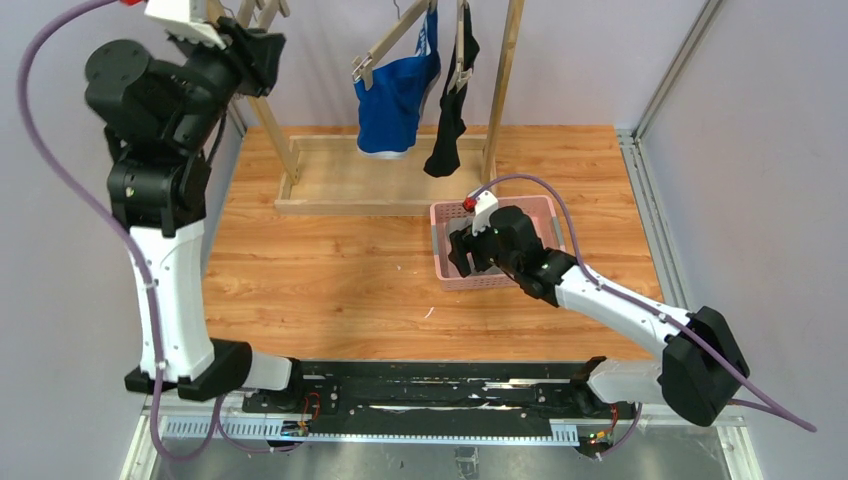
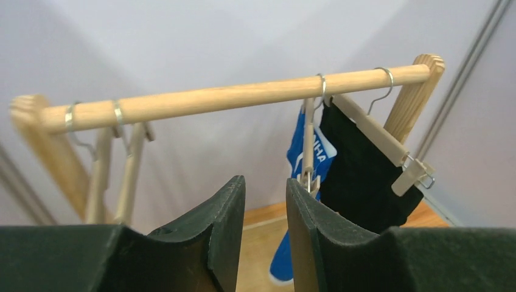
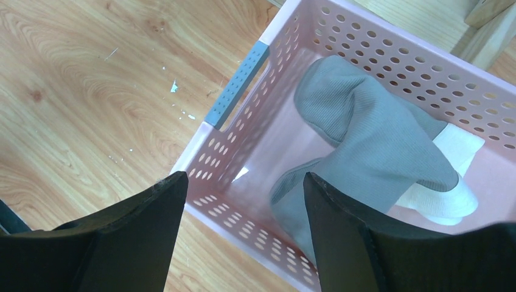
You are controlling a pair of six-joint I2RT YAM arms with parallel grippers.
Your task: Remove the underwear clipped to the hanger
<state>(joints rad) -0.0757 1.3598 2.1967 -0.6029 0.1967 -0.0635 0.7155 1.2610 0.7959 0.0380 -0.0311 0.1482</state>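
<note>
Up on the far rack's wooden rail [image 2: 231, 97], the blue briefs [image 1: 395, 100] and the black briefs [image 1: 447, 125] hang side by side from clip hangers. The blue pair is on the left and the black on the right, next to the rack's right post [image 1: 503, 80]. Nearer, in the pink basket [image 3: 389, 55], the grey briefs [image 3: 377, 140] lie crumpled over something white [image 3: 447, 201]. That basket sits on the wooden table [image 1: 330, 270], just near of the rack's base and right of centre. My right gripper [image 3: 244, 179] hovers over the basket's left part, fingers spread wide and gripping nothing. My left gripper [image 2: 264, 188] is raised high at the far left, about level with the rail. Its fingers are parted by a narrow gap with nothing between them. Two more wooden hangers [image 2: 97, 176] hang near the rail's left end.
</note>
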